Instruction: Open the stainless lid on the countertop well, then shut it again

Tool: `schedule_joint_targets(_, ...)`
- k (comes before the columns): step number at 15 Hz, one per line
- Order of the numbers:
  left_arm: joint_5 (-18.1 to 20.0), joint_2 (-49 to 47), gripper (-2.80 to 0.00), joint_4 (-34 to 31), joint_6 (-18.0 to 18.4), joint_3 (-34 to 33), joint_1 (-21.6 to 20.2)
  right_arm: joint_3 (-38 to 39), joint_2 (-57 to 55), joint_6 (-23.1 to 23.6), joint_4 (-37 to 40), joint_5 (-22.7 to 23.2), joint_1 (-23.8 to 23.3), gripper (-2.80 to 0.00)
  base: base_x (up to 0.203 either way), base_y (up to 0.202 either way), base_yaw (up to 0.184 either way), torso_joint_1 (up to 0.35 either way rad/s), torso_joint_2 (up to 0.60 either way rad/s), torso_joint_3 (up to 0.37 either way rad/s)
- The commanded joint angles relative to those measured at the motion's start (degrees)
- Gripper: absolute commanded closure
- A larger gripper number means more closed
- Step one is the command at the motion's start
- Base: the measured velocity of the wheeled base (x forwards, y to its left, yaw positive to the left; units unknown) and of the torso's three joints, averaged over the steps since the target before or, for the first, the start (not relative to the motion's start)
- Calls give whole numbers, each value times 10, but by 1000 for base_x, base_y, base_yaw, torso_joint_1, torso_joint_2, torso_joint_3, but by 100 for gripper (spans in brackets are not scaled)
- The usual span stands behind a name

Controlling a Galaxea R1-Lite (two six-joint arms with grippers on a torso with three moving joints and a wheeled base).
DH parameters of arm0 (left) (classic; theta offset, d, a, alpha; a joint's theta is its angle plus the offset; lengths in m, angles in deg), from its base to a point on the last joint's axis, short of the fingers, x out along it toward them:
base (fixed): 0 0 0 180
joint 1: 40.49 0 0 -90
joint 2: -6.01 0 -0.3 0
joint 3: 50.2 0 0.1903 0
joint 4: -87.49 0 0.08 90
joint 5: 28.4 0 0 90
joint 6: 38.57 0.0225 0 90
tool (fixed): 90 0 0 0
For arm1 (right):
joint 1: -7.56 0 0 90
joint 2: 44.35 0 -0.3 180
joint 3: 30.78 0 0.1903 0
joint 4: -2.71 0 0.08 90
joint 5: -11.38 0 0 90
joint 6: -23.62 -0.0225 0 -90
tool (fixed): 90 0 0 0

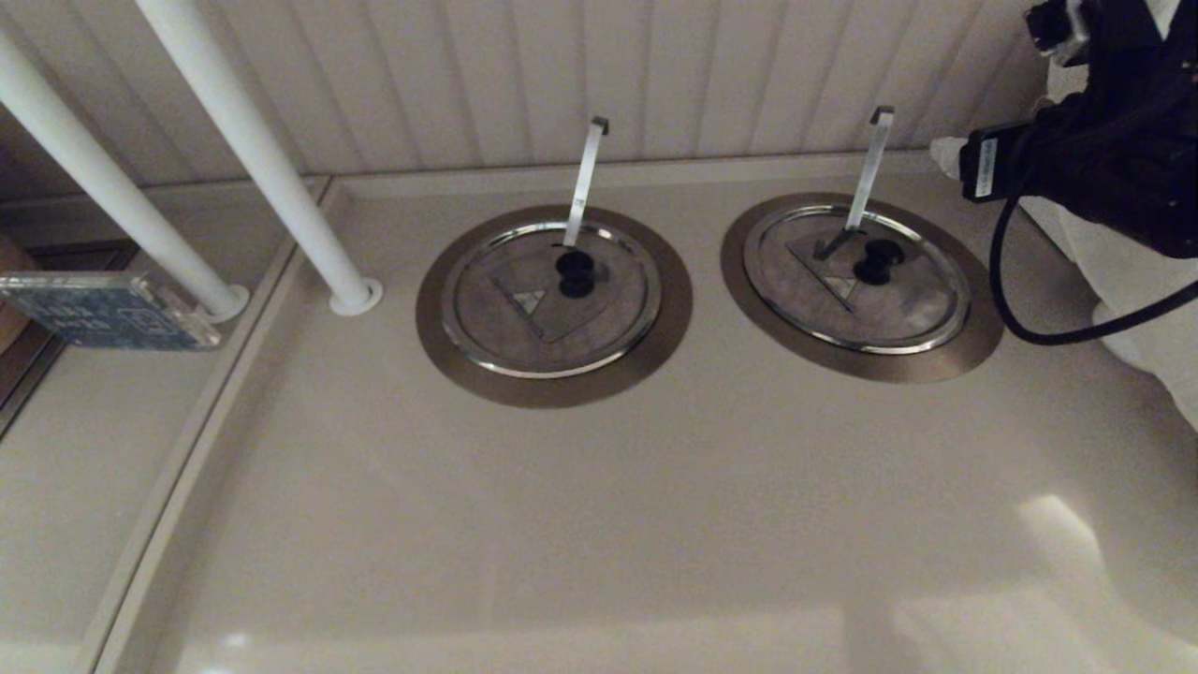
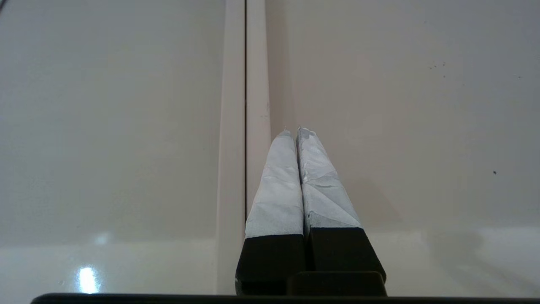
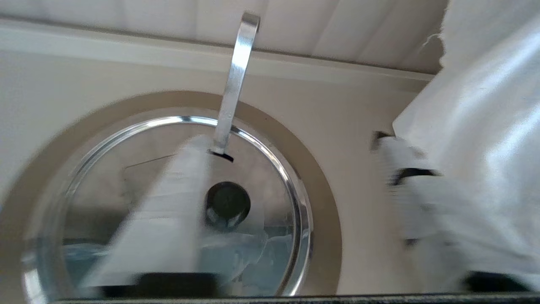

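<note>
The stainless lid [image 1: 856,281] lies closed on the countertop well, inside its bronze-grey collar [image 1: 973,346], at the right of the head view. Its black knob [image 1: 878,262] stands apart from the foot of the leaning steel strip [image 1: 869,168]. My right arm [image 1: 1104,159] hangs above and to the right of it. In the right wrist view the lid [image 3: 261,169] and knob [image 3: 228,204] lie below my right gripper [image 3: 291,202], which is open, its blurred white fingers [image 3: 168,211] spread wide above the lid. My left gripper [image 2: 295,131] is shut on nothing over a countertop seam [image 2: 245,105].
A twin lid [image 1: 505,328] with an upright strip sits to the left in its own collar. Two white poles [image 1: 253,150] rise at the far left, beside a blue card in a clear plastic stand. A black cable [image 1: 1020,318] and white wrapping [image 1: 1142,318] lie at the right edge.
</note>
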Motion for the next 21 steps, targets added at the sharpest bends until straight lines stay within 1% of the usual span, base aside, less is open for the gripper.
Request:
schedule_joint_targets(1, 0, 1, 0, 0, 0, 0, 0, 18, 73, -12, 45, 1, 8, 0, 0, 0, 0, 0, 0, 0)
schedule_joint_targets(2, 0, 0, 0, 0, 0, 0, 0, 22, 103, -28, 95, 1, 14, 0, 0, 0, 0, 0, 0, 0)
schedule_joint_targets(3, 0, 1, 0, 0, 0, 0, 0, 29, 141, -54, 142, 2, 24, 0, 0, 0, 0, 0, 0, 0)
schedule_joint_targets(5, 0, 0, 0, 0, 0, 0, 0, 74, 228, -89, 212, 2, 56, 0, 0, 0, 0, 0, 0, 0)
schedule_joint_targets(6, 0, 0, 0, 0, 0, 0, 0, 109, 275, -97, 232, 1, 66, 0, 0, 0, 0, 0, 0, 0)
schedule_joint_targets(8, 0, 0, 0, 0, 0, 0, 0, 172, 369, -105, 261, -4, 70, 0, 0, 0, 0, 0, 0, 0)
schedule_joint_targets(10, 0, 1, 0, 0, 0, 0, 0, 220, 471, -109, 305, -12, 45, 0, 0, 0, 0, 0, 0, 0)
schedule_joint_targets(12, 0, 0, 0, 0, 0, 0, 0, 255, 579, -104, 347, -15, -5, 0, 0, 0, 0, 0, 0, 0)
schedule_joint_targets(14, 0, 0, 0, 0, 0, 0, 0, 276, 677, -84, 379, -15, -70, 0, 0, 0, 0, 0, 0, 0)
schedule_joint_targets(15, 0, 1, 0, 0, 0, 0, 0, 293, 727, -73, 388, -10, -89, 0, 0, 0, 0, 0, 0, 0)
schedule_joint_targets(17, 0, 0, 0, 0, 0, 0, 0, 342, 819, -55, 399, 30, -96, 0, 0, 0, 0, 0, 0, 0)
schedule_joint_targets(19, 0, 1, 0, 0, 0, 0, 0, 428, 906, -44, 403, 61, -96, 0, 0, 0, 0, 0, 0, 0)
schedule_joint_targets(20, 0, 0, 0, 0, 0, 0, 0, 477, 928, -52, 400, 75, -96, 0, 0, 0, 0, 0, 0, 0)
schedule_joint_targets(21, 0, 1, 0, 0, 0, 0, 0, 525, 933, -77, 398, 101, -96, 0, 0, 0, 0, 0, 0, 0)
